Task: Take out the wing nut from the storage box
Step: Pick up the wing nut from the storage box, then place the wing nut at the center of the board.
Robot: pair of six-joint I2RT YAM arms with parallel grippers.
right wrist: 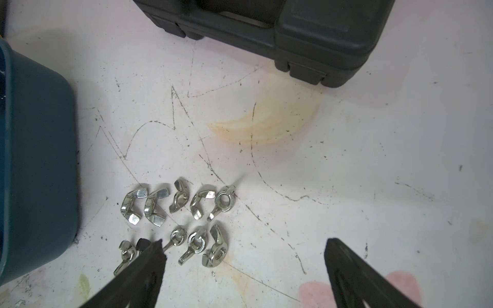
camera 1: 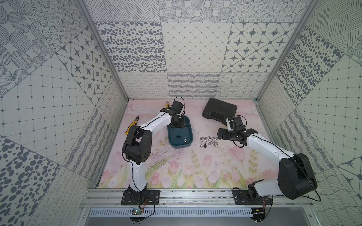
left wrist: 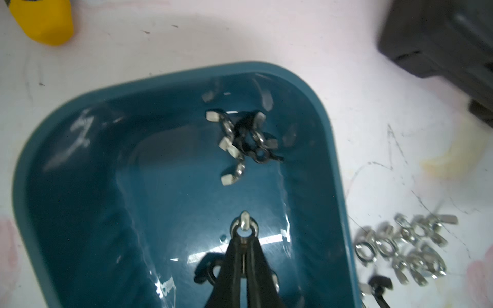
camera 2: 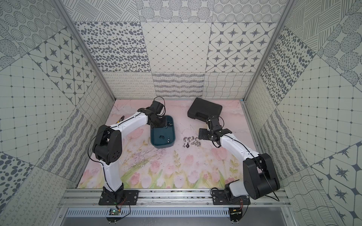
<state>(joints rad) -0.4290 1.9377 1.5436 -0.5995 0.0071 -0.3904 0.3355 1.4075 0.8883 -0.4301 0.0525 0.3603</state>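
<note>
The dark teal storage box (camera 1: 181, 146) (camera 2: 164, 147) sits left of centre on the mat. My left gripper (camera 1: 176, 125) (left wrist: 244, 240) reaches into its far end. It is shut on one wing of a small silver wing nut (left wrist: 244, 226), whose ring shows just past the fingertips. Inside the box (left wrist: 173, 77) a tangle of silver and black wing nuts (left wrist: 240, 144) lies loose, and a black one (left wrist: 208, 269) lies under the fingers. My right gripper (camera 1: 222, 135) (right wrist: 244, 248) hangs open over the mat beside a pile of wing nuts (camera 1: 209, 141) (right wrist: 176, 213).
A black hard-shell case (camera 1: 219, 111) (right wrist: 293, 32) lies at the back right, close to the right wrist. Yellow-handled pliers (camera 1: 133, 123) lie by the left arm's elbow. Another yellow-handled tool (camera 1: 166, 104) (left wrist: 42, 21) lies behind the box.
</note>
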